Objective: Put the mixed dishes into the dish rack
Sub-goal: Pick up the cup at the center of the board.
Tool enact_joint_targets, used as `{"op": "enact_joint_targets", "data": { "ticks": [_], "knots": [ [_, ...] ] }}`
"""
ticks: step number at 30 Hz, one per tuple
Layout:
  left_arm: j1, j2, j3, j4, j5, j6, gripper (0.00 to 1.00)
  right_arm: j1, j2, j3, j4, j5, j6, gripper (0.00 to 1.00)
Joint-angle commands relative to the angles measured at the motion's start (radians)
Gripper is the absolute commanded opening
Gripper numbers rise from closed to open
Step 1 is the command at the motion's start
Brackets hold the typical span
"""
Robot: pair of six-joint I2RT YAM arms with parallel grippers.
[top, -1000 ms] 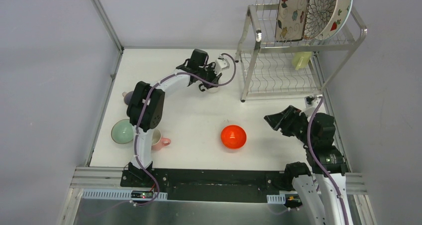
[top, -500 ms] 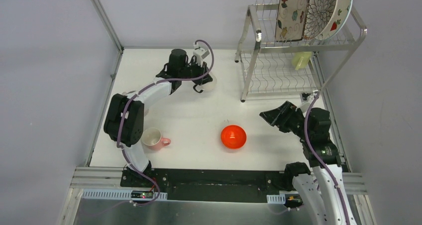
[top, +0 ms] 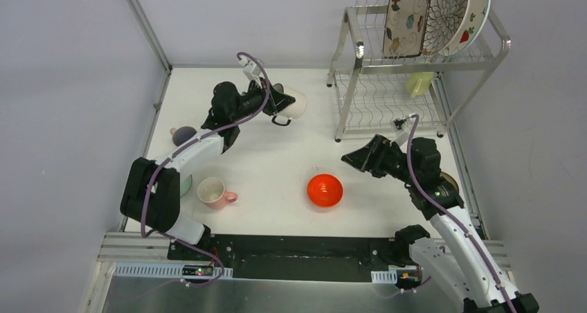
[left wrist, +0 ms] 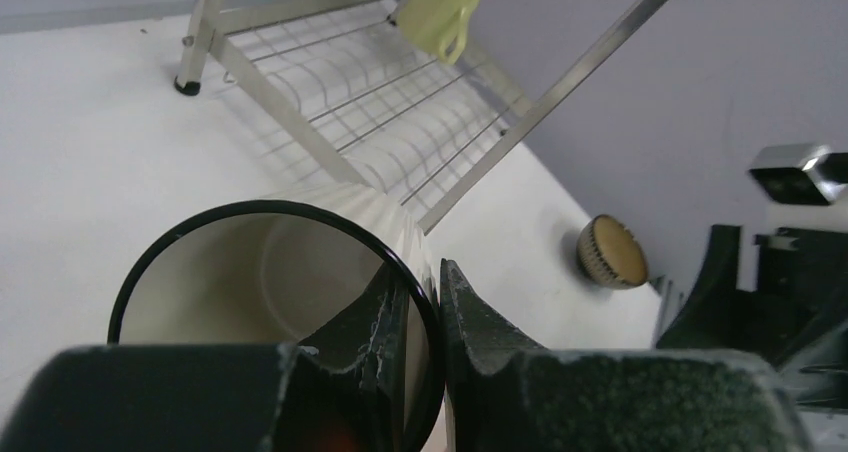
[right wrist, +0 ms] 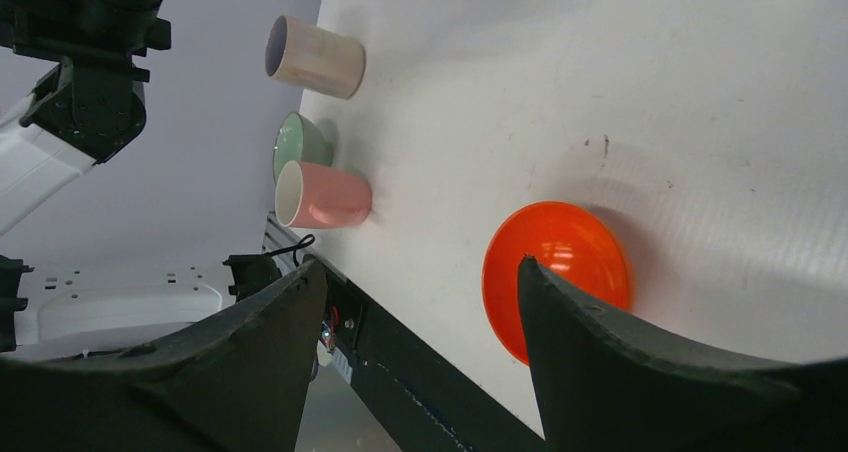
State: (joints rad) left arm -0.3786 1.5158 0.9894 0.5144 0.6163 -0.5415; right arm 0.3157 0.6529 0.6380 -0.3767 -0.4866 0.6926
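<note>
White tabletop (top: 277, 164) fills the overhead view. The left gripper (top: 280, 102) holds a white cup (top: 293, 102) just left of the rack (top: 360, 67), whose top shelf carries plates (top: 407, 19). The right gripper (top: 351, 158) hangs near a red bowl (top: 324, 190).

Left wrist view: fingers (left wrist: 480, 317) pinch the cup's wall, one inside, one outside. Glazed ceramic looks stiff, slippery and chippable, so this rim hold suits it.

Right wrist view: jaws spread wide and empty beside the bowl, which is probably best taken by its rim.

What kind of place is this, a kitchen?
Probably not a real kitchen; it looks like a robot test booth. Bare grey walls box in a white table, a left arm and right arm are mounted at its edge, and a dish rack stands on it.
</note>
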Motion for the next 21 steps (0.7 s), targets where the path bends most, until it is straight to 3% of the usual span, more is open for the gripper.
{"op": "enact_joint_targets", "data": {
  "ticks": [1, 4, 10, 16, 21],
  "knots": [
    [-0.002, -0.131, -0.062, 0.399, -0.058, -0.202, 0.0, 0.112, 0.049, 0.063, 0.169, 0.09, 0.067, 0.72],
    [-0.002, -0.169, -0.131, 0.549, -0.073, -0.281, 0.0, 0.219, 0.1, 0.058, 0.276, 0.149, 0.098, 0.72],
    [-0.002, -0.241, -0.237, 0.692, -0.108, -0.415, 0.0, 0.42, 0.261, 0.071, 0.506, 0.275, 0.145, 0.72],
    [-0.002, -0.305, -0.264, 0.732, -0.06, -0.469, 0.0, 0.505, 0.434, 0.092, 0.814, 0.297, 0.208, 0.73],
    [-0.002, -0.349, -0.299, 0.755, -0.084, -0.523, 0.0, 0.552, 0.518, 0.165, 0.888, 0.335, 0.194, 0.73]
  ]
}}
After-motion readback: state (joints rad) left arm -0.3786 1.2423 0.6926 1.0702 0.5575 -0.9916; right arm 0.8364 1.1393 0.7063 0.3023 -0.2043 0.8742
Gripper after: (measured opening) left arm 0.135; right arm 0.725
